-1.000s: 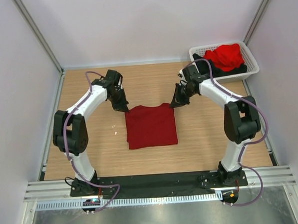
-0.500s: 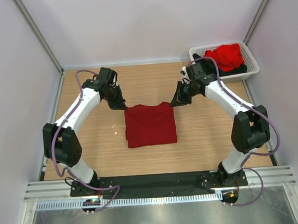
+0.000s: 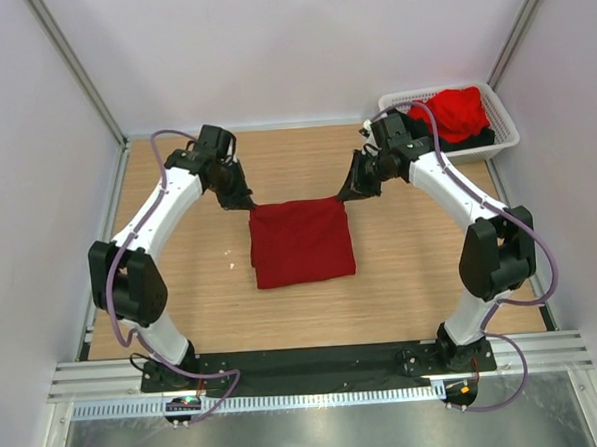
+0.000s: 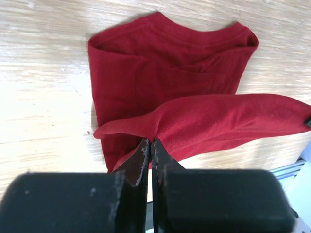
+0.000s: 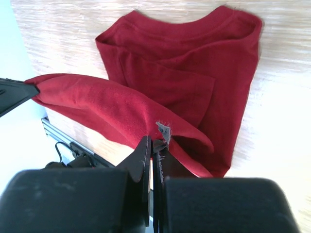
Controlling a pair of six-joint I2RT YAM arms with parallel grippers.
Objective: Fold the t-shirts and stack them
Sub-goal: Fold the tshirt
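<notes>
Crimson shirt pinched at both far corners, arms bowed wide

Dark red shirt [image 3: 302,245] lies as a rough square in the middle of the wooden table [image 3: 182,290], its far edge raised off the wood. The left gripper [image 3: 245,200] is pressed together on the far left corner of that raised edge, and the right gripper [image 3: 347,191] is pressed together on the far right corner. Between them the cloth runs as a band from one pinch to the other.

From the left wrist, the closed tips [image 4: 149,144] bite a fold of cloth, and the lifted band stretches away to the right above the flat layers, where the neckline shows. From the right wrist, the closed tips [image 5: 150,144] hold the other end of the band, with a small tuft of cloth sticking up just beside them; the tip of the left gripper shows at the left edge.

The left arm [image 3: 162,206] rises from its base at the near edge, elbow pushed out to the left, forearm slanting far and inward, wrist tipped down onto the shirt. The right arm [image 3: 447,191] mirrors it, elbow out to the right, wrist angled down and inward.

At the far right corner stands a white basket [image 3: 504,125], apart from the grippers. A bright red shirt [image 3: 455,113] sits crumpled in it, on top of a black shirt [image 3: 471,140]
</notes>
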